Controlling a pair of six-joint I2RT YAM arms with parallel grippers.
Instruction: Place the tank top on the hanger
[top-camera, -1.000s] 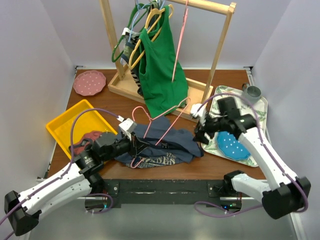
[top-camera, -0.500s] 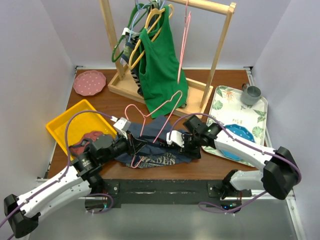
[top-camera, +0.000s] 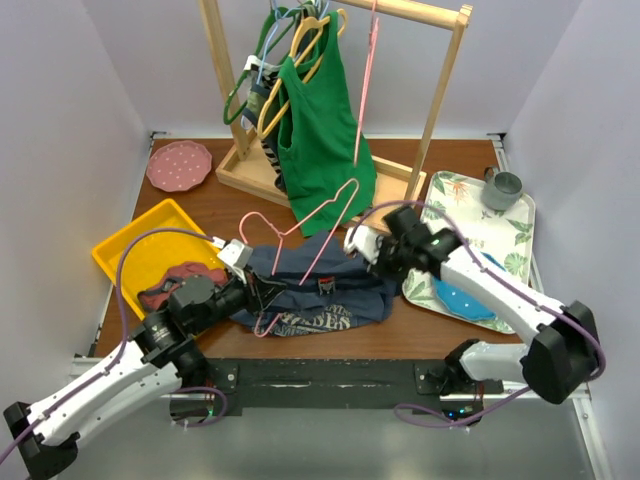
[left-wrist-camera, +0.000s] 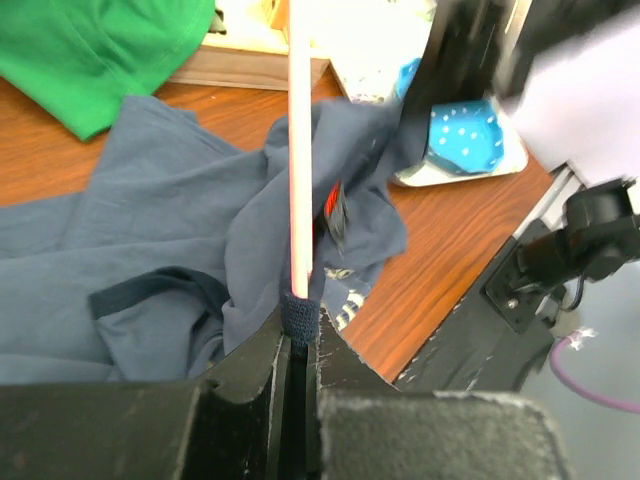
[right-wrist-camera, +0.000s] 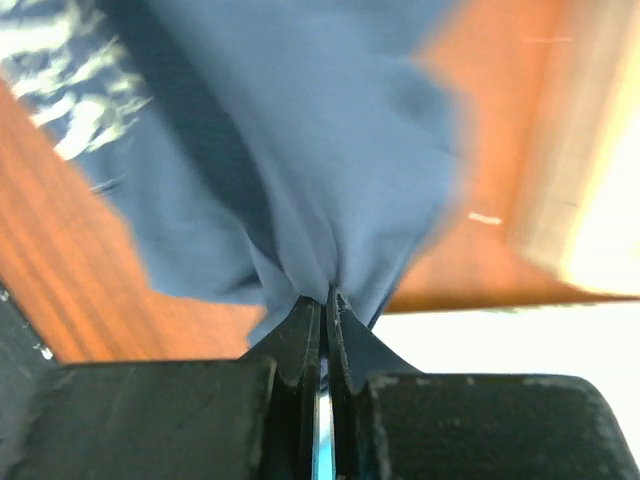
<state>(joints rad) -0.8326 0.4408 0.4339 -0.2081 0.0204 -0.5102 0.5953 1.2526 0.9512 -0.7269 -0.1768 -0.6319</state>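
Note:
The navy tank top lies crumpled on the table near the front edge, its pale print facing up. The pink wire hanger slants up out of it, hook toward the back left. My left gripper is shut on the hanger's lower end, where a navy strap wraps the wire at the fingertips. My right gripper is shut on a pinch of the tank top's right edge, the cloth bunched between its fingertips and lifted a little off the wood.
A wooden rack at the back holds a green tank top and other hangers. A yellow tray with red cloth sits left, a pink plate behind it. A floral tray with blue dish and grey mug is right.
My right arm came down to the tank top and shut on its right edge. The hanger tilted slightly.

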